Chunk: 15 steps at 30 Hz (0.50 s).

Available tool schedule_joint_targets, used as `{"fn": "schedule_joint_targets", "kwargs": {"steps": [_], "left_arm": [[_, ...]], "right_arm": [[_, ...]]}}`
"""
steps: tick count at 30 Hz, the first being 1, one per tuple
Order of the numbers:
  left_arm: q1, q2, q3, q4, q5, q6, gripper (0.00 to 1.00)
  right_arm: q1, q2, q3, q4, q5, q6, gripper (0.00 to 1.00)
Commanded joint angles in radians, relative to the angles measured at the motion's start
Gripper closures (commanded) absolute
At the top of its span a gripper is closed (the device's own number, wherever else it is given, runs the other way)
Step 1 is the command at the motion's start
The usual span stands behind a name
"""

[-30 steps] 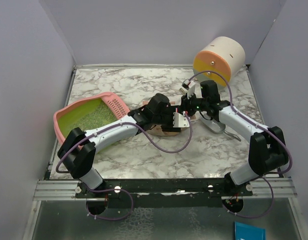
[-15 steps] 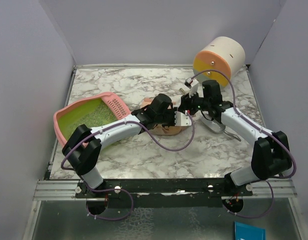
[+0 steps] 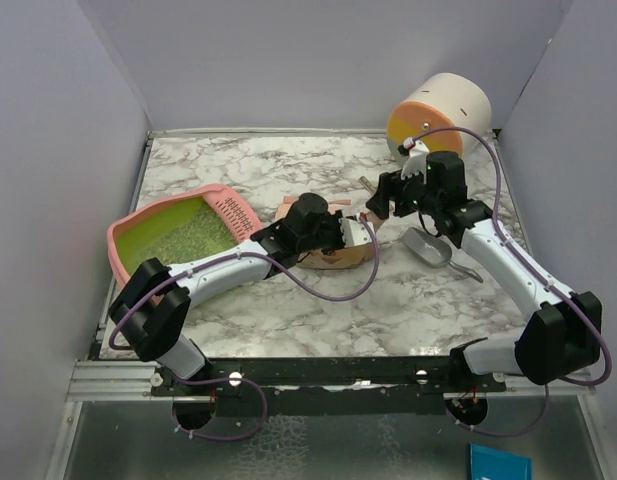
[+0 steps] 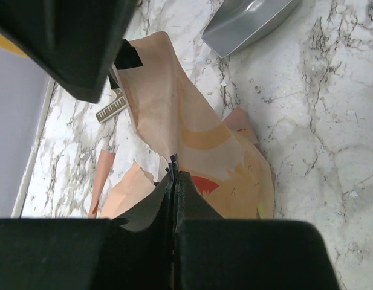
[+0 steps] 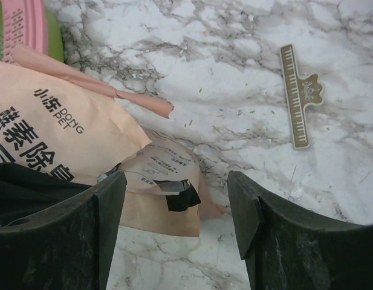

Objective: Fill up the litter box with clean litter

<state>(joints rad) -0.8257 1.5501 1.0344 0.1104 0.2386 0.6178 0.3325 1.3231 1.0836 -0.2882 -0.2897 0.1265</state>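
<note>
White-and-grey marble table [image 3: 318,300] fills the frame, walled on three sides, and at its 9 o'clock sits the wide shallow pink plastic litter box [image 3: 118,248], tipped up on its left side, with pale granules of clean litter [image 3: 193,232] scattered over its yellow-green floor. Up at 1 o'clock, in the far corner, the round cream-and-orange drawer unit [image 3: 443,115] lies on its side. Centre table now: the crinkled tan litter pouch [image 4: 192,139] lies slumped, just off the box's 3 o'clock end, and the left gripper [image 4: 175,181] has its jaws pressed tight together on a fold of that pouch. The right gripper [image 5: 177,199] hangs at the pouch's 1 o'clock with jaws spread wide and nothing between them; its wrist view looks down on the pouch's printed face and a strip of black tape. The grey metal scoop [image 3: 425,247] rests at the pouch's 3 o'clock, close by. A small gold toothed clip [image 5: 298,90] lies on bare marble at 12 o'clock of the pouch. Open marble runs along the near edge, from 5 to 7 o'clock.
</note>
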Motion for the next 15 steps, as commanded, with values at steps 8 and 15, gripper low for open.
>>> {"fn": "schedule_joint_targets", "kwargs": {"steps": [8, 15], "left_arm": [[0.004, -0.100, -0.022, 0.284, -0.079, -0.025, 1.00], [0.005, -0.112, -0.027, 0.305, -0.069, -0.015, 1.00]], "right_arm": [[-0.021, 0.039, 0.000, -0.073, -0.105, 0.054, 0.42], [-0.021, 0.113, -0.008, -0.138, -0.057, -0.017, 0.99]]}}
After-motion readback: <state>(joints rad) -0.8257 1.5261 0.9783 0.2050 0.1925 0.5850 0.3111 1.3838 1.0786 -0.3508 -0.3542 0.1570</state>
